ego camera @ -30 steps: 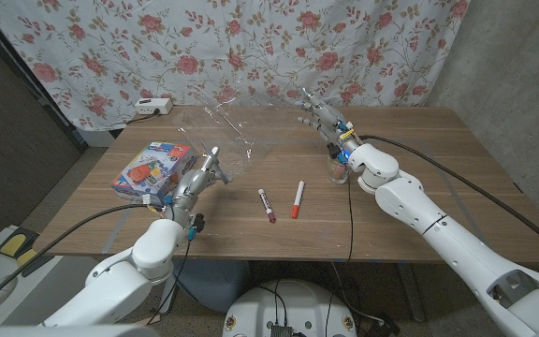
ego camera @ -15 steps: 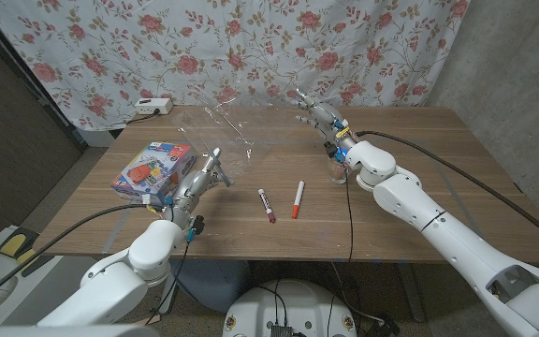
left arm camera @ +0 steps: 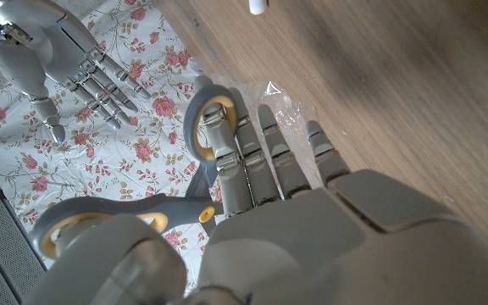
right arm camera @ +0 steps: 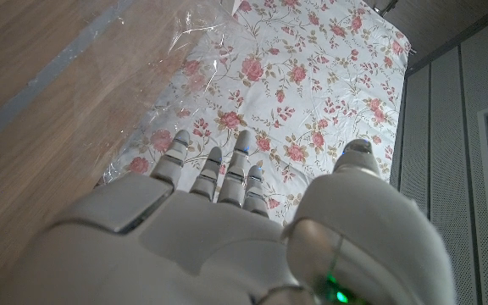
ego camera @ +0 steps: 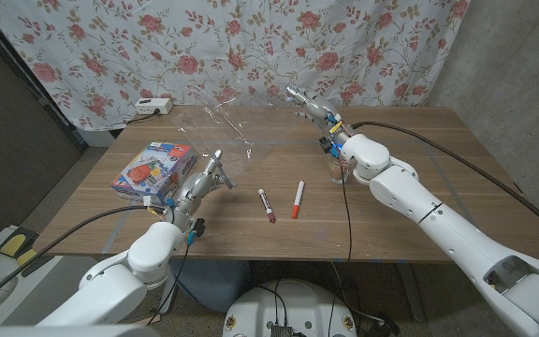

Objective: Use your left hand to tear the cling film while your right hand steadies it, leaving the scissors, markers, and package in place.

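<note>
**Both hands at the cling film, right fingers apart**

Your left hand [ego camera: 206,176] is low over the table [ego camera: 419,197], near the front left, fingers partly closed in the scissors' handles. The left wrist view shows those fingers [left arm camera: 265,157] next to a crumpled bit of cling film [left arm camera: 282,102] and by the grey-and-yellow scissors [left arm camera: 202,135]; you can't tell whether anything is actually pinched. Your right hand [ego camera: 314,114] is raised at the back middle of the table, fingers extended and apart, reaching toward the film's upper edge; no clear grip shows there either. In the right wrist view its fingertips [right arm camera: 242,142] point at the floral curtain [right arm camera: 295,76] with film [right arm camera: 189,47] ahead of them.

The cling film [ego camera: 223,126] hangs as a clear, wrinkled sheet between the two hands, above the table's back left part.

Package [ego camera: 153,169] sits at the left edge, just beside your left hand. Two markers [ego camera: 282,201] lie near the middle front, side by side, slightly apart.
</note>
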Robot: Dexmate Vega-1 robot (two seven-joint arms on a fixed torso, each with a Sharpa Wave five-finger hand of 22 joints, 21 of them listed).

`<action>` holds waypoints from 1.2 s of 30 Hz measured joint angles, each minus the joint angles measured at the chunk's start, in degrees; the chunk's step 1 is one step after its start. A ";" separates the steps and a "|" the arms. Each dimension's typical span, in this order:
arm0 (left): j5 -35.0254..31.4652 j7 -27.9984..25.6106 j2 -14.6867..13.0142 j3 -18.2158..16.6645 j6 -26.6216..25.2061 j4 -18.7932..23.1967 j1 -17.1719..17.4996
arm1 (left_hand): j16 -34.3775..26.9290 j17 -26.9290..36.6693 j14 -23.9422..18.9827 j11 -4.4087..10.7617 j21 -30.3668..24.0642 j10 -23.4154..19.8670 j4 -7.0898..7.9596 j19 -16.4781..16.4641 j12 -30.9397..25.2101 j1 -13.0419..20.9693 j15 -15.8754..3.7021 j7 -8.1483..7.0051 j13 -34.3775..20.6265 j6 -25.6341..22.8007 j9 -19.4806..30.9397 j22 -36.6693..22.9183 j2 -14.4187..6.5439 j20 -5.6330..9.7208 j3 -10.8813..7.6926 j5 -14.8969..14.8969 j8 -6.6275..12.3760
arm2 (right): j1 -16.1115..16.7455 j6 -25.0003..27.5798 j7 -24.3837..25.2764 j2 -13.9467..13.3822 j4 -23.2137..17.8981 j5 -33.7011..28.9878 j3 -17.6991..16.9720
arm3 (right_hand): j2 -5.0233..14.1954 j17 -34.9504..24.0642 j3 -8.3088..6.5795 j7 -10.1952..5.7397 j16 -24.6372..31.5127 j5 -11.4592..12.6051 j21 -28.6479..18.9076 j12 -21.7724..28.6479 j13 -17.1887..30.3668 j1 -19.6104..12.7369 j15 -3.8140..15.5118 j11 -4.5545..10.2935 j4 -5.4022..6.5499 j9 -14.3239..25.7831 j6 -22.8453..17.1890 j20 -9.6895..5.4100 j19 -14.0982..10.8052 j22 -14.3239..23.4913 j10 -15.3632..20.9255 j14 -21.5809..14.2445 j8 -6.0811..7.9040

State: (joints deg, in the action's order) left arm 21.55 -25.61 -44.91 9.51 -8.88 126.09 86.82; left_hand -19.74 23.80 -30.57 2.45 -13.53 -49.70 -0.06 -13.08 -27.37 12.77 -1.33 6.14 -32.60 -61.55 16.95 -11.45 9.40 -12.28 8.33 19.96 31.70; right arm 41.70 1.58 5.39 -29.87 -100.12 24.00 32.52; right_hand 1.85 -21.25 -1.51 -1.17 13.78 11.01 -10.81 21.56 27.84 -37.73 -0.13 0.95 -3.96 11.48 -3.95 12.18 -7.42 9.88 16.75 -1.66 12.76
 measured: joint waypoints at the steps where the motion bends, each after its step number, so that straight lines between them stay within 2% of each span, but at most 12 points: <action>1: 0.01 0.03 0.00 0.01 0.00 0.00 0.00 | 0.00 0.00 0.00 0.00 0.00 0.00 0.00 0.00 0.00 0.00 0.00 -0.07 -0.01 0.07 0.00 0.00 0.00 0.00 0.00 0.00 0.00 | -0.20 0.12 0.03 0.04 0.00 -0.16 0.10 | 0.21 0.00 -0.01 0.05 0.00 0.00 0.00 -0.17 -0.04 -0.21 0.13 0.00 -0.01 0.00 -0.05 0.00 0.00 0.00 0.00 -0.13 0.00; 6: 0.12 0.16 -0.02 0.17 -0.04 0.05 0.00 | 0.00 0.00 0.00 0.00 0.44 0.00 0.01 0.00 0.04 0.00 0.00 -0.08 -0.04 0.09 -0.02 0.00 0.00 0.00 0.48 0.40 -0.03 | -1.34 1.22 0.25 0.36 0.03 -1.67 0.77 | 0.39 0.24 -0.49 0.06 0.27 -0.01 0.00 -0.17 -0.33 -0.50 0.12 -0.10 -0.49 0.00 -0.13 -0.03 -0.03 0.00 0.94 -0.74 -0.07; 9: 0.22 0.21 -0.02 0.23 -0.08 0.09 0.00 | 0.00 0.00 -0.01 0.00 0.44 0.01 0.01 0.31 0.17 0.00 0.00 -0.07 -0.21 0.11 -0.04 0.00 0.00 0.09 0.48 0.42 -0.04 | -2.06 1.83 0.63 0.69 0.32 -2.76 1.33 | 0.61 0.27 -0.33 0.20 0.42 -0.21 0.00 -0.59 -0.51 -1.06 0.41 0.10 -0.96 0.00 2.65 -0.22 -0.22 0.00 1.33 -1.03 -1.11; 18: 0.64 0.59 -0.06 0.45 -0.09 0.10 0.01 | 0.00 0.27 -0.01 -0.10 0.44 0.10 0.09 0.51 0.26 -0.24 0.00 -0.09 -0.07 0.29 -0.09 -0.01 -0.25 -0.11 1.22 0.89 -0.20 | -4.28 3.65 1.37 1.89 1.48 -6.02 3.08 | 1.80 0.53 -1.35 -0.18 0.65 -0.21 0.00 -0.81 -0.81 -2.25 0.53 0.53 -1.98 0.00 2.37 -0.32 -0.75 0.00 2.37 -1.15 -0.88; 19: 0.69 0.63 -0.08 0.47 -0.09 0.10 0.01 | 0.00 0.27 -0.01 -0.10 0.44 0.10 0.48 0.51 0.26 -0.24 0.00 -0.09 -0.09 0.30 -0.09 -0.01 -0.26 -0.11 1.76 0.90 -0.21 | -4.58 3.87 1.41 2.06 1.67 -6.44 3.30 | 2.01 0.53 -1.34 -0.24 0.65 -0.21 -0.01 -0.81 -0.81 -2.46 0.71 0.52 -1.97 0.00 2.07 -0.32 -0.75 0.00 2.36 -1.32 -0.66; 21: 0.77 0.72 -0.11 0.50 -0.09 0.10 0.01 | 0.00 0.27 -0.01 -0.10 0.44 0.10 0.41 0.51 0.38 -0.25 0.00 -0.10 -0.20 0.47 -0.08 -0.01 -0.37 -0.11 1.83 1.31 -0.21 | -5.02 4.12 1.45 2.30 1.96 -6.99 3.62 | 1.90 0.53 -1.51 0.16 0.65 -0.21 -0.22 -0.81 -0.81 -2.80 0.73 0.52 -2.14 0.00 1.68 -0.32 -0.75 0.00 2.36 -1.35 -0.58; 23: 0.88 0.84 -0.16 0.52 -0.09 0.10 0.01 | 0.00 0.27 0.14 -0.10 0.44 0.10 0.86 0.51 0.43 -0.24 -0.15 -0.11 -0.21 0.47 -0.07 -0.01 -0.38 -0.11 2.29 1.35 -0.21 | -5.54 4.42 1.48 2.59 2.29 -7.60 4.03 | 2.04 0.71 -1.58 -0.06 0.64 -0.21 -0.22 -0.81 -0.81 -2.94 0.73 0.74 -2.21 0.00 1.30 -0.32 -0.75 0.00 2.58 -1.35 -0.44; 36: 1.62 1.84 -0.83 0.72 0.08 0.10 -0.20 | 0.00 0.26 0.92 -0.10 0.87 0.10 1.02 1.25 0.59 -0.01 -0.31 -0.20 -0.20 0.57 -0.04 -0.01 -0.61 0.19 3.26 2.20 -0.32 | -8.15 6.51 1.72 4.13 4.05 -11.32 6.21 | 2.55 0.79 -2.30 0.16 0.86 -0.21 -0.22 -1.03 -0.81 -4.06 0.73 1.13 -2.92 0.00 0.45 -0.32 -0.74 0.00 2.97 -1.34 -0.44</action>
State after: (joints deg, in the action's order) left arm 23.16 -23.77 -45.74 10.23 -8.80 126.19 86.62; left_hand -19.74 24.06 -29.66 2.35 -12.66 -49.60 0.95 -11.83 -26.78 12.76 -1.64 5.93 -32.81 -60.98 16.92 -11.46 8.80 -12.09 11.59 22.16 31.38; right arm 33.55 8.09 7.11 -25.73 -96.07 12.67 38.73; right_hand 4.39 -20.46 -3.81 -1.01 14.64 10.80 -11.03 20.53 27.04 -41.79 0.60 2.08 -6.88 11.48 -3.50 11.87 -8.16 9.88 19.72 -3.00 12.32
